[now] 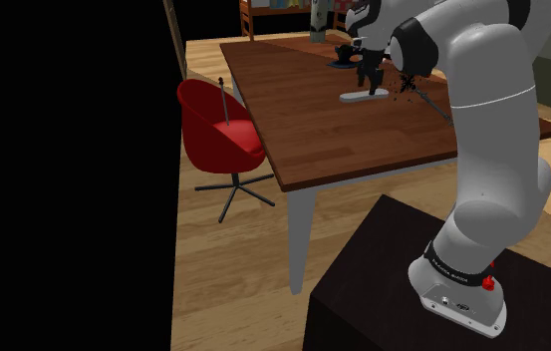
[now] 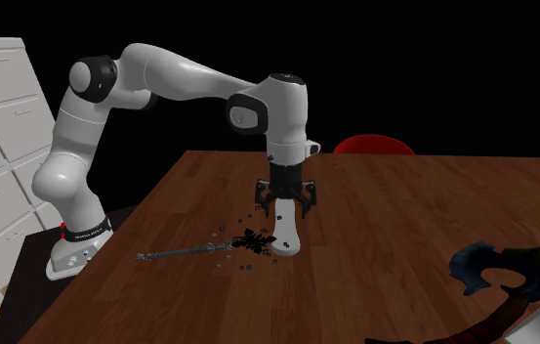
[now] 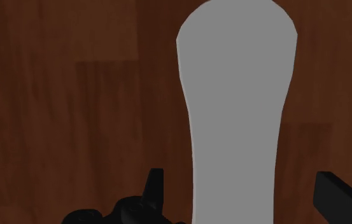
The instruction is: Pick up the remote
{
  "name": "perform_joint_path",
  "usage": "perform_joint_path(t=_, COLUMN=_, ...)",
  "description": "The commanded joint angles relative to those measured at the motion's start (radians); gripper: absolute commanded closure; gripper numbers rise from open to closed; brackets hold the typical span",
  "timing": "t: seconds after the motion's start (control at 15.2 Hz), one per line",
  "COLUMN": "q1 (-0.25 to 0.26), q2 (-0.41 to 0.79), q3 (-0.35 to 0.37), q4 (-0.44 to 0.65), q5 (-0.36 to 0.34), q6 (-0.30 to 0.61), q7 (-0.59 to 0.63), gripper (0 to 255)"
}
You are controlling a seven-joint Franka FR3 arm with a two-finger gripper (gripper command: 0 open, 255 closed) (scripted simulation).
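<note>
- Hand: the all-black two-finger hand (image 3: pixel 240 177) hangs over the brown wooden tabletop (image 3: pixel 53 95). Its fingers stand apart, one on each side of the remote, and touch neither edge.
- Remote: the plain pale grey, flat, elongated remote (image 3: pixel 238 108) lies flat on the tabletop directly under the hand.
- Long axis: it runs crosswise to the line between the fingers, which suits closing across the width. The narrower part lies between the fingers, and the broader rounded end points away from them. In the second exterior view the axis runs roughly towards the camera, broad end nearer.
- Finger placement: the fingers straddle the narrow part, near the middle.
- Risk, height: the body looks thin. Closing too high would probably miss it, and descending too far would drive the fingertips into the tabletop.
- Risk, clutter: a thin dark twig-like object with scattered black flecks (image 2: pixel 191 252) lies just beside the remote and could be caught.
- Farther off: a red shell chair (image 1: pixel 218 125) stands at the tabletop's edge, well apart.
</note>
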Motion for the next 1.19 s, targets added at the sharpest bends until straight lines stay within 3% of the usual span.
perform_joint_path(t=0.0, q1=0.005, q2=0.003, q3=0.003, q4=-0.024, q5=0.004, q6=0.025, q7=-0.003, gripper=0)
perform_joint_path(t=0.2, q1=0.006, q2=0.008, q3=0.006, q4=-0.039, q5=0.009, q6=0.043, q7=-0.007, gripper=0)
perform_joint_path(t=0.26, q1=0.007, q2=0.008, q3=0.006, q4=-0.041, q5=0.009, q6=0.046, q7=-0.007, gripper=255)
perform_joint_path(t=0.86, q1=0.006, q2=0.008, q3=0.006, q4=-0.038, q5=0.009, q6=0.043, q7=-0.007, gripper=255)
perform_joint_path(t=1.12, q1=0.003, q2=-0.004, q3=-0.001, q4=0.0, q5=-0.003, q6=-0.003, q7=0.002, gripper=255)
